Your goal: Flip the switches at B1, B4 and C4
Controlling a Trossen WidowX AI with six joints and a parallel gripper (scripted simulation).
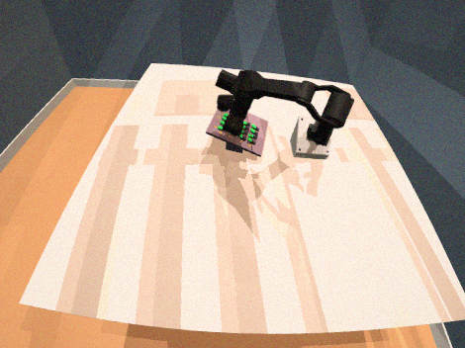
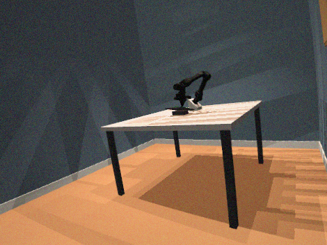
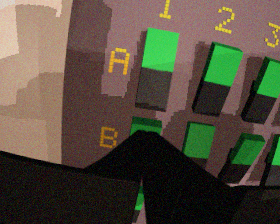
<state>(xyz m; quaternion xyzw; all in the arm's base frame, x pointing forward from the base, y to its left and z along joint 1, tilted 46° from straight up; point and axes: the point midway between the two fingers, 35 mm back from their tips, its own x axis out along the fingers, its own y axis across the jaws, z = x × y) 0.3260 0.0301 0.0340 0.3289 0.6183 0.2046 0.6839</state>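
Gripper (image 3: 143, 143) fully closed, holding nothing, tip low over the panel (image 3: 88, 41) at the B1 switch (image 3: 145, 126), covering most of it. A1 switch (image 3: 156, 67) just beyond at 12 o'clock. Panel on table (image 1: 148, 233), arm base (image 1: 309, 141) at its 3 o'clock.

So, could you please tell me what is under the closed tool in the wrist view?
The shut tool covers most of switch B1; only its green far end shows. Whether they touch is hidden.
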